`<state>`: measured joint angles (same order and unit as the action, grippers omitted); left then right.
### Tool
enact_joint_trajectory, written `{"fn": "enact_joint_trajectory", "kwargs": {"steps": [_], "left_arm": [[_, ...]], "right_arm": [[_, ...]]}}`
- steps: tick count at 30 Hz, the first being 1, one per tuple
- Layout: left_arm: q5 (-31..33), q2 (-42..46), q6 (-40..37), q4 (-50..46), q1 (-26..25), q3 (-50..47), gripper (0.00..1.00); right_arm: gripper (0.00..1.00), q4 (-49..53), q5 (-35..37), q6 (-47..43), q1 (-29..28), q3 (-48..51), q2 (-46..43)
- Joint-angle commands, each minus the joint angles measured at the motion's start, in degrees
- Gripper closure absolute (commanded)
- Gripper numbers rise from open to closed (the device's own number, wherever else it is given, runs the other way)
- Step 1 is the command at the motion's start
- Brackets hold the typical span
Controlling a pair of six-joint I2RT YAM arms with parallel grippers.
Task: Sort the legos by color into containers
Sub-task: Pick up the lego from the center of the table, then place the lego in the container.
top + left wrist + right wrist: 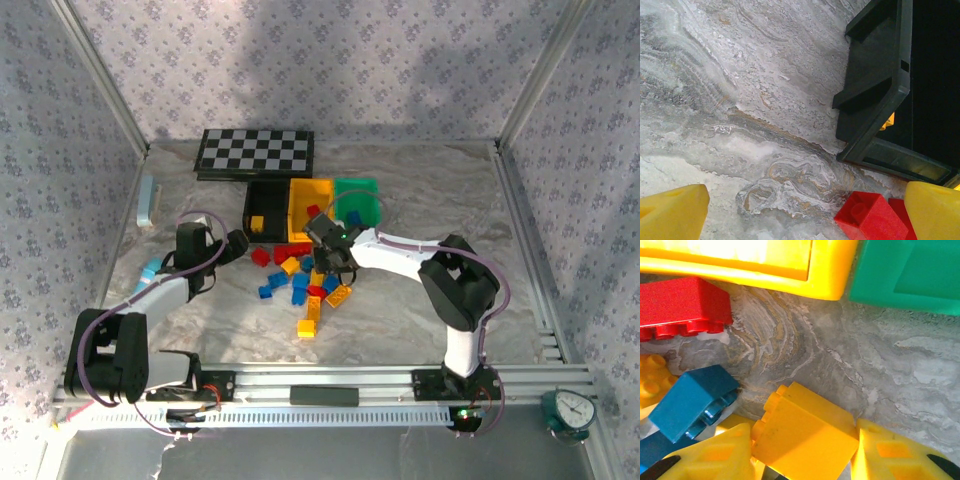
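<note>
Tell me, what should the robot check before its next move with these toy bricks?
1. Right gripper hold on the yellow brick: ok, a finger presses each side of it.
2. Yellow bin in front of the right gripper: ok, with bare table between.
3. Blue brick clear of the right gripper: cannot tell, it lies right beside one finger.
4. Left gripper free: ok, it is open, with a red brick by one finger.
5. Grippers apart: ok, the top view shows a gap between them.
</note>
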<state>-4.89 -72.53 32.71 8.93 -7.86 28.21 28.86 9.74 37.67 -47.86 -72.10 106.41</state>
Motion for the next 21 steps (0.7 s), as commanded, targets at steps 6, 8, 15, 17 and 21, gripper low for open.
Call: {"fn": "enact_joint_trajectory", "kwargs": {"steps": [6, 8, 15, 17, 21], "left_arm": [[0.48, -1.50, 0.82, -0.45, 0.28, 1.57, 0.00], [0.38, -2.56, 0.94, -1.24, 0.25, 2.25, 0.00], [-0.14, -4.15, 1.02, -2.26, 0.29, 3.53, 0.00], [-0.09, -4.10, 0.97, -2.17, 0.30, 3.45, 0.00], [0.09, -4.11, 0.95, -2.43, 0.47, 3.57, 0.00]], "right_arm": [[0.56, 5.06, 3.06, -4.97, -2.82, -12.32, 0.66], [0.56, 5.32, 2.58, -6.20, -3.20, -16.42, 3.24], [0.55, 8.75, 0.53, -10.59, -3.50, -35.50, 15.13], [0.55, 10.17, -0.23, -11.06, -2.99, -42.05, 19.01], [0.51, 12.17, -0.04, -12.41, -2.86, -53.49, 25.54]]}}
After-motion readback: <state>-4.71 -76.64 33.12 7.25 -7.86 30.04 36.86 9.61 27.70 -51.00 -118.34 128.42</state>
